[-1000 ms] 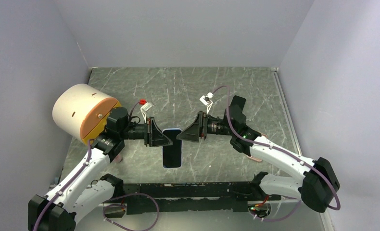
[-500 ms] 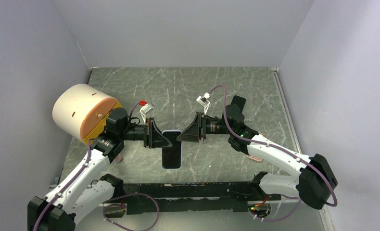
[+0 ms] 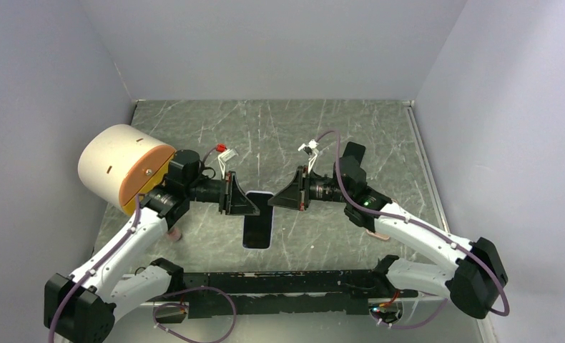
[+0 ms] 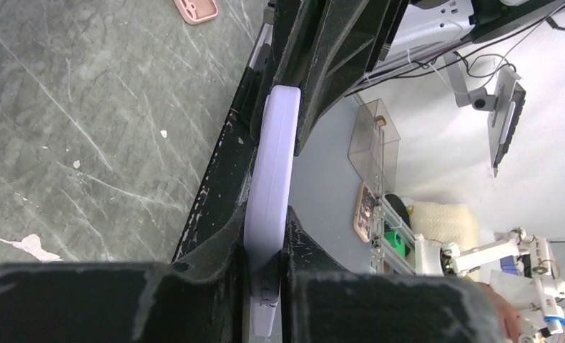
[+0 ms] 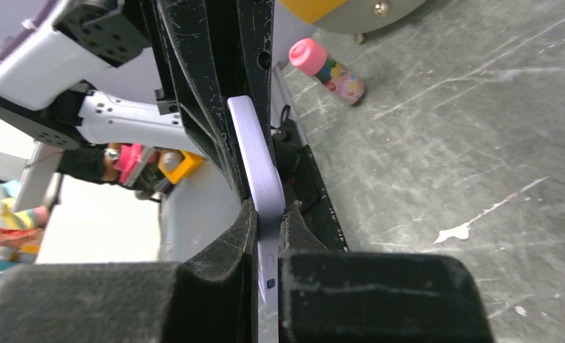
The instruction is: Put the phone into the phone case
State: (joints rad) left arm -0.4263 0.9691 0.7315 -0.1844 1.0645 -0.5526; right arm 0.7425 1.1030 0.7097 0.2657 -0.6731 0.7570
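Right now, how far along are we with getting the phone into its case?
Done: the phone is gripped. In hand: the left fingers and right fingers clamp it from opposite sides. Left: the pink case lies on the table, apart from the phone, so seating it remains.

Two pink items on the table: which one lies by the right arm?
The flat pink phone case, lying beside the right arm; the pink-capped patterned bottle is over by the left arm.

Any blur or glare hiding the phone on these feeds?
Top external: evenly lit, sharp, no glare on the phone. Left wrist: phone edge crisp, near fingers dark and soft. Right wrist: same, background overexposed at left.
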